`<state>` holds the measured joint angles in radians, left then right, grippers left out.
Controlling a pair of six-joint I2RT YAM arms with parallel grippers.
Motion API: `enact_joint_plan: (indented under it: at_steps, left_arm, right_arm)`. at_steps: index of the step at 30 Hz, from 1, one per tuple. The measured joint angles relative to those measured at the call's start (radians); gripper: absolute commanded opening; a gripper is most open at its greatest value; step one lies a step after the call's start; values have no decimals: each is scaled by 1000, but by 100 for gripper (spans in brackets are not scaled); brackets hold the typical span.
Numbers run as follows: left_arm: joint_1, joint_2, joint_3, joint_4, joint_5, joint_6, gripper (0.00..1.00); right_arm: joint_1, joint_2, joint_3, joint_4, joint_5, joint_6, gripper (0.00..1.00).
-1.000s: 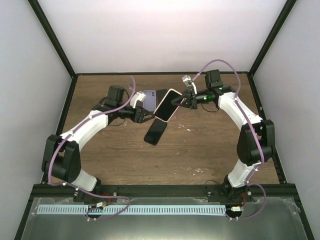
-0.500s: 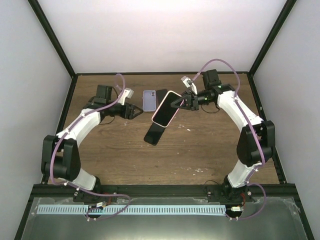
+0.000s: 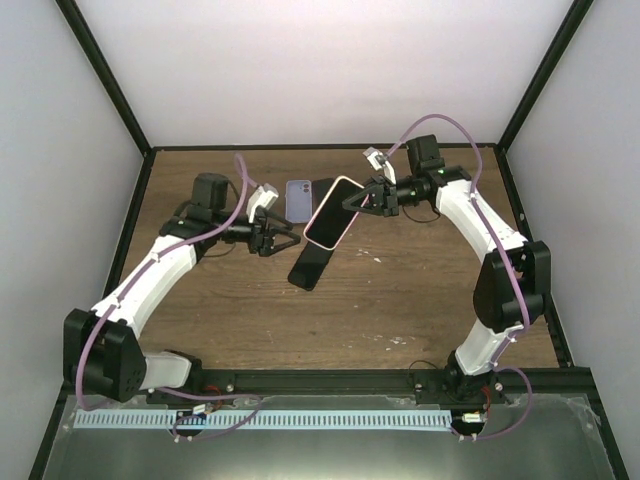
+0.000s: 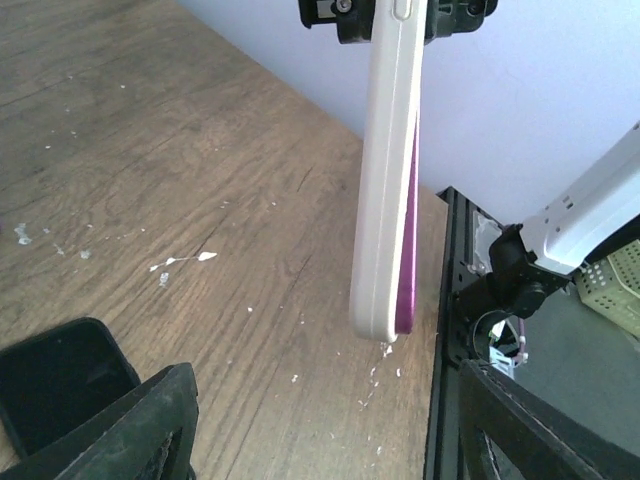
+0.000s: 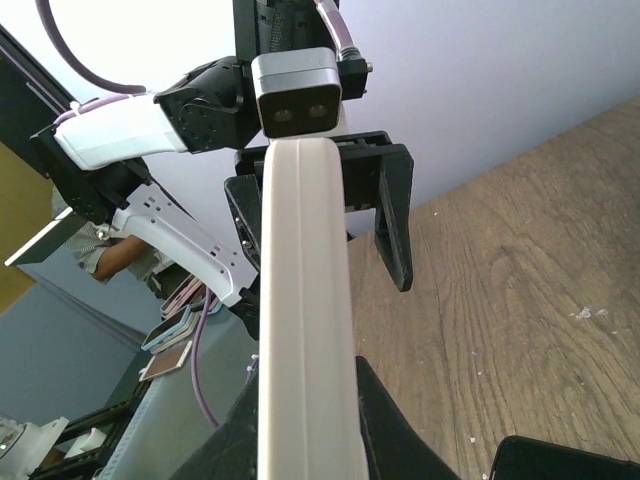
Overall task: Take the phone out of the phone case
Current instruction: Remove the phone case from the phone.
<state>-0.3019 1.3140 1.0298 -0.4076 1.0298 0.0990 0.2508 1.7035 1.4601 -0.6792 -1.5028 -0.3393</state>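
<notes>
1. Right gripper point(image 3: 357, 202): closed narrow on one end of the phone case point(image 3: 331, 214) and holding it off the table point(image 3: 420, 290). The case hangs away from the fingertips, tilted down toward the left gripper point(image 3: 284, 241).
2. In the right wrist view, only the case's white edge point(image 5: 303, 330) shows. It covers the gap between the gripper's own fingers point(image 5: 385, 425), so the contact points are hidden.
3. Left gripper: jaws spread wide, holding nothing. In the left wrist view, its fingers point(image 4: 140, 425) are cut off at the bottom edge.
4. The case stands edge-on ahead of the left gripper, in line with the gap between the jaws. Whether it reaches in between them cannot be told.
5. A magenta layer point(image 4: 408, 250) lies against one face of the case. Edge-on, it cannot be confirmed as the phone, nor can it be told how far anything is seated in the case.
6. A black phone point(image 3: 311, 266) lies flat on the table below the case's free end, just beside the left gripper's tips. Both wrist views crop it to a corner.
7. A lavender phone point(image 3: 298, 201) lies flat beyond the left gripper, beside the raised case. A dark object at its edge is mostly hidden by the case.
</notes>
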Motion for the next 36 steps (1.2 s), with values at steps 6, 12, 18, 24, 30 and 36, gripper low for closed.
enact_joint_plan:
  at_steps: [6,12,18,24,30,36]
  left_arm:
    - [-26,21,0,13,2,-22,69]
    - [-31,55,2,32,-26,-47,66]
    - [-31,80,9,33,-60,-72,63]
    - [-23,111,10,47,-85,-105,61]
    - [-21,156,36,45,-92,-117,59]
    - [-22,168,61,47,-90,-117,57]
  right_arm:
    - [6,0,0,0,0,1,1]
    - [10,0,0,-1,0,-4,1]
    - [7,0,0,-11,29,-46,1]
    - [9,0,0,-35,60,-103,1]
    - [11,0,0,-38,92,-140,1]
    - [16,0,0,-38,98,-147,1]
